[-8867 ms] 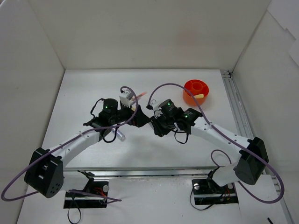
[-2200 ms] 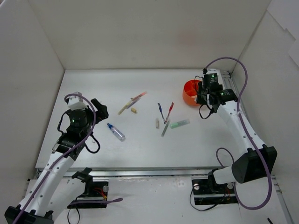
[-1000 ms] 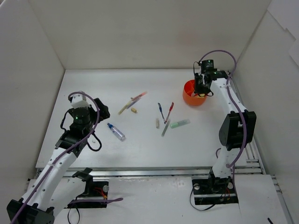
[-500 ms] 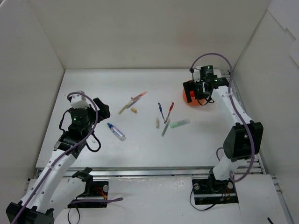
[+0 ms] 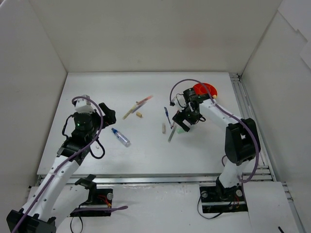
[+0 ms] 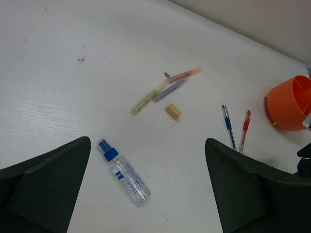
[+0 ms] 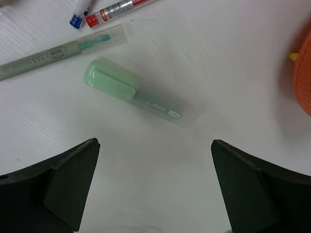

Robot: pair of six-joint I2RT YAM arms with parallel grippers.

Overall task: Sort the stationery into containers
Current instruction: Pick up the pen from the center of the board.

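Stationery lies loose on the white table. A green highlighter (image 7: 138,93) lies flat just ahead of my right gripper (image 7: 155,145), which hangs open and empty above it; in the top view that gripper (image 5: 181,123) hides most of it. Beside it lie a grey-green pen (image 7: 63,51), a red pen (image 7: 116,8) and a blue pen (image 6: 227,124). My left gripper (image 6: 148,144) is open over a blue-capped clear tube (image 6: 122,171). Farther off lie a yellow highlighter (image 6: 146,99), an orange highlighter (image 6: 183,74) and a beige stub (image 6: 173,111). The orange pot (image 5: 204,90) stands at the back right.
White walls close in the table on the left, back and right. A metal rail (image 5: 246,114) runs along the right edge. Another beige stub (image 5: 164,127) lies left of the right gripper. The right arm's purple cable (image 5: 181,83) loops over the pot's near side.
My right gripper has left the orange pot and swung left and nearer, down over the green highlighter, and now stands open. The left arm has moved up and left from the middle of the table.
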